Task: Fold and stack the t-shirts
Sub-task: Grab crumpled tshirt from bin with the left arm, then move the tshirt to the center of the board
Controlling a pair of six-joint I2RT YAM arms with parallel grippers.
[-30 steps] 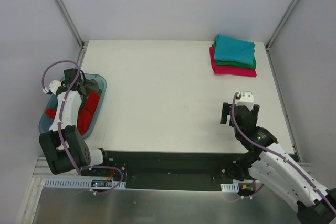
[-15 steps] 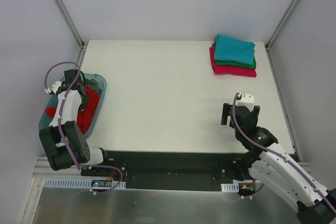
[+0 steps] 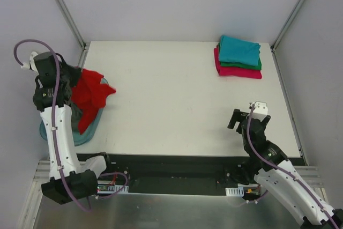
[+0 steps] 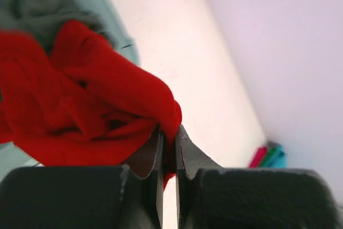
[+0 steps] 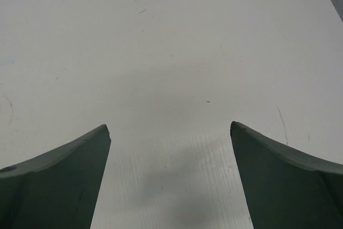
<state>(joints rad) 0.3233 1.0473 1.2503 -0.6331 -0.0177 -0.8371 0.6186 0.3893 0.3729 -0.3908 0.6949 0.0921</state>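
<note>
The left gripper (image 4: 168,139) clamps the unfolded red t-shirt (image 3: 90,90) above the near-left tub (image 3: 92,124), the right gripper (image 5: 169,127) gapes idle, and three folded t-shirts (image 3: 239,56) already sit stacked far right

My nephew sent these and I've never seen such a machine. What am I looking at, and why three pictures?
Two robot arms are bolted at the near edge of a white table. One picture looks down from above. The other two come from small cameras on each wrist, showing the fingers up close. The left gripper is pinched shut on a red shirt, above a blue tub. The right gripper is open over the table, holding nothing. At the far right corner lies a stack of folded shirts: teal on green on pink.
</note>
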